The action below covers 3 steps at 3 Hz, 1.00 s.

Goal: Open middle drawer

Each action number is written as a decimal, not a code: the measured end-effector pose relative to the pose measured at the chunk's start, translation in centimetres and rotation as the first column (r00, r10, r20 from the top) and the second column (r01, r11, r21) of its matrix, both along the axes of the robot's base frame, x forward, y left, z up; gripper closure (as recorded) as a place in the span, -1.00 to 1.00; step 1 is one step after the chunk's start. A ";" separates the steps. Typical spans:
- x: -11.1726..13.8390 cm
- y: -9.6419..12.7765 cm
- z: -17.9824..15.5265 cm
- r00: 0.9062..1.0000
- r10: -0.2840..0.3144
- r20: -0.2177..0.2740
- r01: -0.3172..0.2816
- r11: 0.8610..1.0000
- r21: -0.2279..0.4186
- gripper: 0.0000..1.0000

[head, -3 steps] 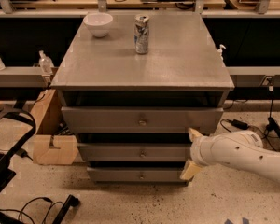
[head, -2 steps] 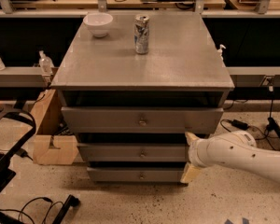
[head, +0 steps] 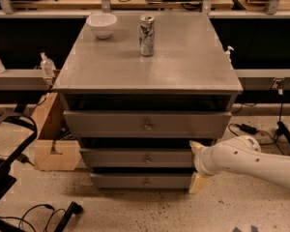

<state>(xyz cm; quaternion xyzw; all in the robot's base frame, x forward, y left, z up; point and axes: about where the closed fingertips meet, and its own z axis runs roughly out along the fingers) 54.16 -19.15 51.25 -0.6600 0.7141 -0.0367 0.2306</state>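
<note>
Grey cabinet [head: 183, 57], tool [head: 196, 165] beside middle drawer [head: 130, 157]

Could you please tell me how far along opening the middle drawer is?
Done: the gripper is at the right end of the middle drawer, fingers open. In hand: lining up on the front. Left: its knob is untouched, and the drawer does not look pulled out yet, so gripping and pulling remain.

White bowl [head: 101, 24], soda can [head: 146, 35] on cabinet top [head: 183, 66]; cardboard box [head: 50, 146] left.
</note>
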 end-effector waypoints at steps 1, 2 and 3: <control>1.0 0.5 -1.7 1.000 0.006 -0.026 -0.006 1.000 0.002 -1.00; 2.8 1.0 -4.1 0.998 0.024 -0.054 -0.025 1.000 -0.016 -1.00; 4.4 1.1 -5.9 0.997 0.039 -0.073 -0.043 0.997 -0.064 -1.00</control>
